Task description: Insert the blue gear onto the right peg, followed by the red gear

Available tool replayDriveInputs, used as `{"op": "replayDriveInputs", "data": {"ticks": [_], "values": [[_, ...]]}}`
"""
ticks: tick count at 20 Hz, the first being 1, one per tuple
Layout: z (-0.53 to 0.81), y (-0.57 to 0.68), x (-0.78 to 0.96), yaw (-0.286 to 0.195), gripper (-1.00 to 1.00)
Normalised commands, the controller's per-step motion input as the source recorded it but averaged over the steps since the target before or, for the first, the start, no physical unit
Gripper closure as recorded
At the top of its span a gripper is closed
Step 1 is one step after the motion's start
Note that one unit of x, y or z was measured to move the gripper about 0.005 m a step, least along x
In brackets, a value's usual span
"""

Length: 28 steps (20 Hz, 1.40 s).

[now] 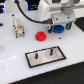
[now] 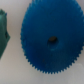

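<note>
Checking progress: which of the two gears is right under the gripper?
The blue gear, the wider one, sits beneath the gripper; the smaller red gear lies apart on the table.

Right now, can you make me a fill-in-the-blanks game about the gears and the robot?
1. The end effector hangs right over the ____ gear.
2. The red gear lies on the ____ table.
3. The grey plate has ____ upright pegs.
4. The hole in the middle of the blue gear shows in the ____ view.

Missing words: blue; white; two; wrist
</note>
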Motion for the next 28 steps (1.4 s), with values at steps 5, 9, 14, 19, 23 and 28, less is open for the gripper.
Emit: {"op": "replayDriveInputs", "data": {"ticks": [5, 9, 14, 19, 23, 28], "values": [[-0.11, 0.00, -0.32, 0.000, 1.00], [-0.12, -0.01, -0.32, 0.000, 1.00], [-0.10, -0.06, -0.26, 0.000, 1.00], [0.22, -0.10, 0.09, 0.000, 1.00], [0.36, -0.14, 0.34, 0.000, 1.00], [0.35, -0.27, 0.45, 0.000, 1.00]]}}
